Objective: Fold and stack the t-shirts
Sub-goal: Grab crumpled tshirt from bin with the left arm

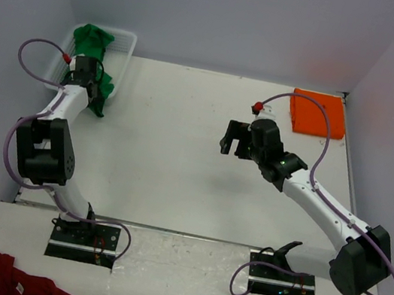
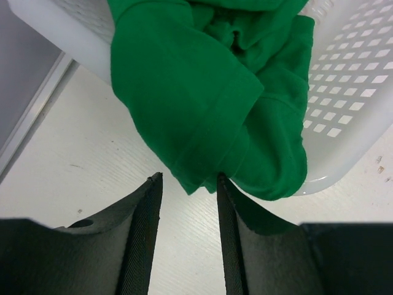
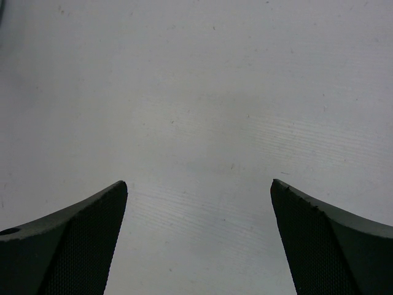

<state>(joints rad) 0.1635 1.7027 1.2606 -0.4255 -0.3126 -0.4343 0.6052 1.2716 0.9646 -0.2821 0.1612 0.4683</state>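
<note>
A bright green t-shirt (image 1: 94, 38) lies bunched in a white basket (image 1: 128, 40), and part of it hangs over the basket's near rim onto the table. My left gripper (image 1: 98, 99) is at that hanging part. In the left wrist view the green t-shirt (image 2: 202, 92) ends in a hem right at the tips of my left gripper (image 2: 189, 178). Its jaws stand apart with bare table between them. The orange t-shirt (image 1: 317, 114) lies folded flat at the far right. My right gripper (image 1: 232, 140) hovers over mid-table, and the wrist view shows this right gripper (image 3: 199, 184) wide open and empty.
The white basket (image 2: 350, 92) has a perforated wall and sits in the far left corner against the side wall. A dark red garment (image 1: 21, 281) with a white tag lies on the near ledge at the left, beside the left arm's base.
</note>
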